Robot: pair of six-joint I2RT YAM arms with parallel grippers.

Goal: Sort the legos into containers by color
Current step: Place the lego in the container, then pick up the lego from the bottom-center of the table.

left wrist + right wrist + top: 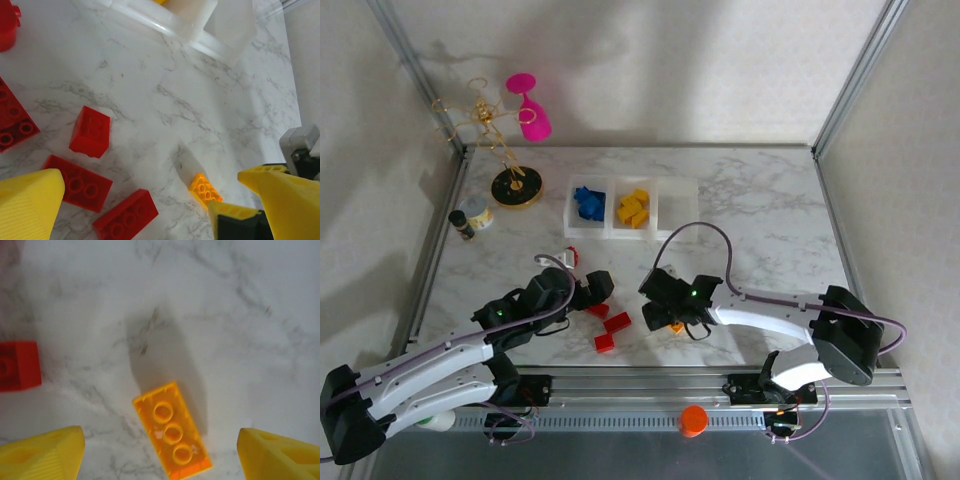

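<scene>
Poised to pick the yellow lego [172, 432], centred between wide-open right fingers [45, 452]. Next, likely: lower, close across its narrow sides, lift toward the containers [678, 208]. With left fingers [30, 202] open too.

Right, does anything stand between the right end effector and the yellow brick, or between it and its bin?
Nothing visible does. The brick lies on bare marble under the open right end effector; red bricks sit off to the left, and the table up to the yellow bin looks bare.
</scene>
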